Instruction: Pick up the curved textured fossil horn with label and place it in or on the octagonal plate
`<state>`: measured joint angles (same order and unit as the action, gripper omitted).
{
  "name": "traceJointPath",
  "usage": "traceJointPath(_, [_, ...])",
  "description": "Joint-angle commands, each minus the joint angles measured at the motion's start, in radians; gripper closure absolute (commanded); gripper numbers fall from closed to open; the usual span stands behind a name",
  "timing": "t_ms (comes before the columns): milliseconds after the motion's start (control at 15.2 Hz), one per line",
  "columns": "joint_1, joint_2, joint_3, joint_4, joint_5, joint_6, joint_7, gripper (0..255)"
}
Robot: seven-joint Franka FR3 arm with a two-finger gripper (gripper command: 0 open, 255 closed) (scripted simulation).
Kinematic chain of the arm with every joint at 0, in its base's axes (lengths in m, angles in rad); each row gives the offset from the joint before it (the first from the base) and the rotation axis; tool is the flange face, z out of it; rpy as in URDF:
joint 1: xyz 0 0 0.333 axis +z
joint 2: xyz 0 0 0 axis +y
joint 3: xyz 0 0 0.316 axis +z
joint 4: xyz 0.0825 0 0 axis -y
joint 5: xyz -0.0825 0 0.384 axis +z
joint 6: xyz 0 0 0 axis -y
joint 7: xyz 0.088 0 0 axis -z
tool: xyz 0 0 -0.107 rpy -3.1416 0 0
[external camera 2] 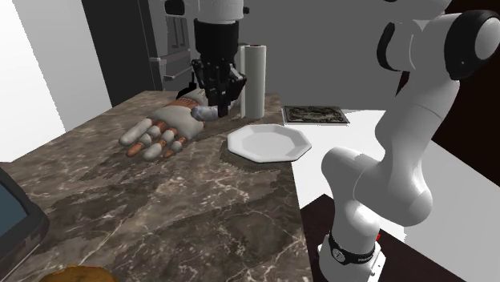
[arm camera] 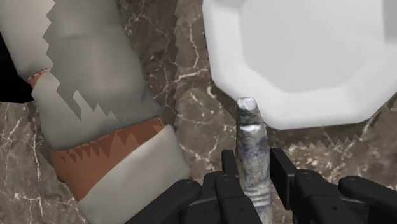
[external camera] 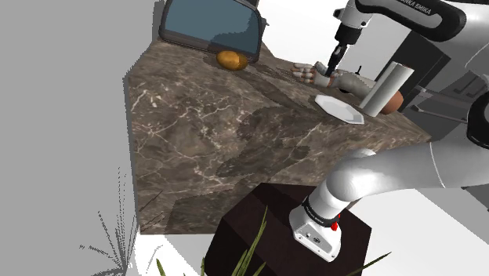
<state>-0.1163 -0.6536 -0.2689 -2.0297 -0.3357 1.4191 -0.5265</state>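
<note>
While the grey, ridged fossil horn point(arm camera: 249, 137) is pinched between the fingers of the black gripper point(arm camera: 253, 162), its tip is pointed toward the white octagonal plate point(arm camera: 299, 57) just beside it on the marble counter point(arm camera: 184, 83). The grasp is judged made. A short carry over the plate is called for next, kept clear of the model hand point(external camera 2: 156, 132), then release.

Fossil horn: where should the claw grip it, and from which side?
Probably best across the narrow shaft of the fossil horn, back from its tapered tip, coming down from above. The shaft is slim and the claw clasps it that way now, tip pointing toward the octagonal plate.
</note>
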Motion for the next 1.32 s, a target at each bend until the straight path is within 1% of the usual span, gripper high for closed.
traceJointPath(0, [-0.012,-0.073,0.012,-0.042,-0.010,-0.032,-0.003,255])
traceJointPath(330, [-0.042,-0.253,0.045,-0.133,-0.024,-0.123,-0.014,255])
traceJointPath(462, [-0.058,-0.334,0.060,-0.164,-0.028,-0.173,-0.025,255])
traceJointPath(1254, [-0.067,-0.429,0.035,-0.375,-0.050,-0.060,0.006,255])
